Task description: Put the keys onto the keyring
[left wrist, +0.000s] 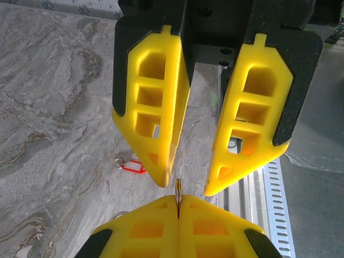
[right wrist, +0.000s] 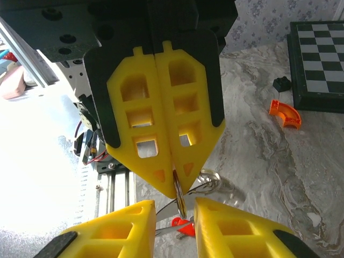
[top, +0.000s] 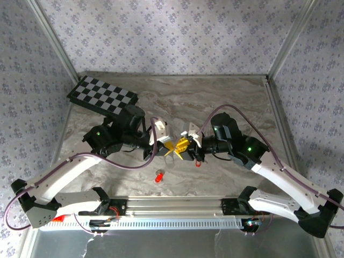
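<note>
**Sam:** What do you see right now?

**Me:** My left pincer [left wrist: 178, 200] is squeezed tight on a thin bit of silver metal. I take that to be the keyring [right wrist: 178, 189]. It is held up off the worktop [top: 231, 102], in the middle between the two arms.

**Sam:** And the other arm?

**Me:** My right pincer [right wrist: 173, 210] is open, and the edge of the keyring sits in the gap. I can't see it gripping anything.

**Sam:** Where are the keys?

**Me:** One red key [top: 158, 176] lies flat on the worktop. It is near the arm bases and well apart from both pincers. A second red key [right wrist: 186, 228] shows low down in the gap of the right pincer (I cannot tell if it hangs on the ring or lies under it).

**Sam:** So what could go wrong?

**Me:** The left pincer has only a thin edge of the keyring. If the right pincer pushes it sideways, I think the ring could twist or slip out and fall.

**Sam:** Anything else?

**Me:** The two pincers are tip to tip, very close. A small wrong move could knock them together and shake the ring loose. The right pincer could also close on the ring and not on the key, and then no key goes on. And the key on the worktop is tiny and flat (hard to pick up), so it could slide away when I reach for it.
</note>
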You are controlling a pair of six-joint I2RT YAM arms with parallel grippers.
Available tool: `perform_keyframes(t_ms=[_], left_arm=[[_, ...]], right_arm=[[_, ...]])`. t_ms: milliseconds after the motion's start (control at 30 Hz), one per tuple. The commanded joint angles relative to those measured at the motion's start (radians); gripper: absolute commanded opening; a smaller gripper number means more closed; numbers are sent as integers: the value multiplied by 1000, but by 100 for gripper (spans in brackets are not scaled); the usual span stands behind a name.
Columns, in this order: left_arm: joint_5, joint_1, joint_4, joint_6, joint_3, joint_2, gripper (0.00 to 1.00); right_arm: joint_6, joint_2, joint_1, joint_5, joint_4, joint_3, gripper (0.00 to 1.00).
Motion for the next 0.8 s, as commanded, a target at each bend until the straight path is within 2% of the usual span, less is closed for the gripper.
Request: perform_keyframes(t_ms=[0,167,300,533,633,767], left_arm=[[8,-10,28,17,37,1,0],[8,-11,28,21,37,1,0],[8,-14,28,19,37,1,0],[15,-16,34,15,31,-1,0],[14,-17,65,-10,13,-21,14],[-7,-7,143,-65,-49,-79,22]], right_arm=[[-18,7,8,12,-13,36,24],[-19,10,11,16,-12,36,17],[-21,10,11,25,-16,39,0],[-20,5,14,35,-15,39,0],[-20,-4,14,42,-9,35,0],[17,-40,12,49,63,-3,0]])
